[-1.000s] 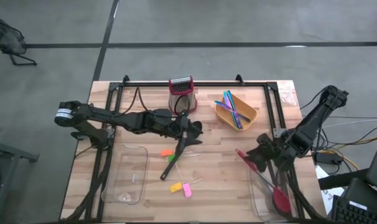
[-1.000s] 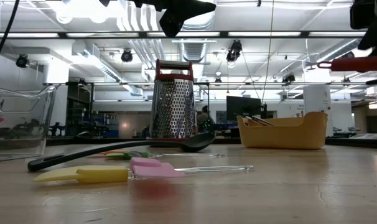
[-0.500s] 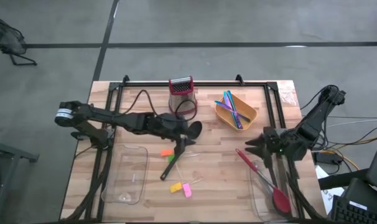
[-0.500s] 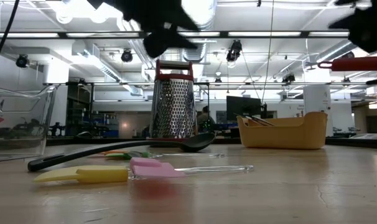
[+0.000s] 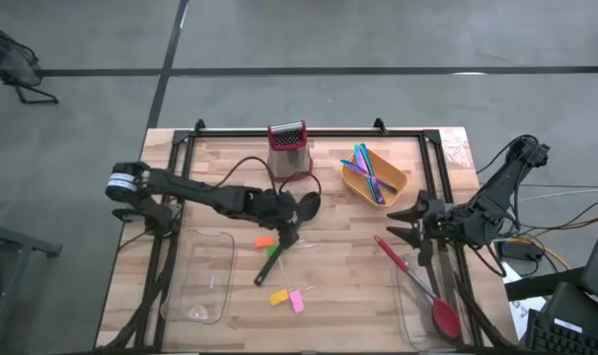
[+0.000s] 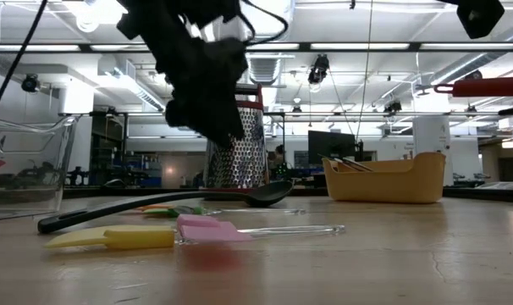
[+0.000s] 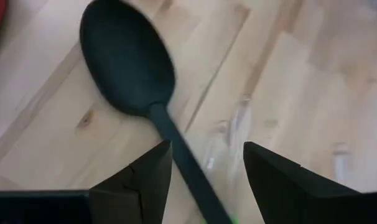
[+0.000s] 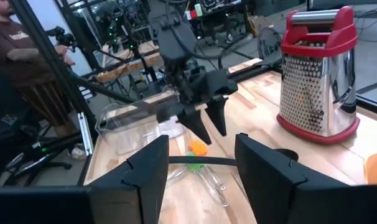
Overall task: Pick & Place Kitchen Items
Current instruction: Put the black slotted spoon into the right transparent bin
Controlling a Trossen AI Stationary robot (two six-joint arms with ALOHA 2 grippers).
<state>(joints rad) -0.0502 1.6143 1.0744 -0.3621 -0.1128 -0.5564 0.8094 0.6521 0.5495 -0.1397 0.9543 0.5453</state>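
High view, grater [image 5: 287, 148] behind black spoon [image 5: 289, 225]

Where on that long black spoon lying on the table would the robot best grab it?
Probably on the thin handle just behind the bowl, from above. The black spoon lies flat, and the left gripper hangs over it with fingers open either side of the handle, which is slim enough to pinch.

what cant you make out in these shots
- Left wrist view: black spoon handle passes between the open left gripper fingers and off the edge; contact unclear.
- Low view: grater partly hidden by the blurred left arm.
- High view: sticks in the orange bowl too small to count.
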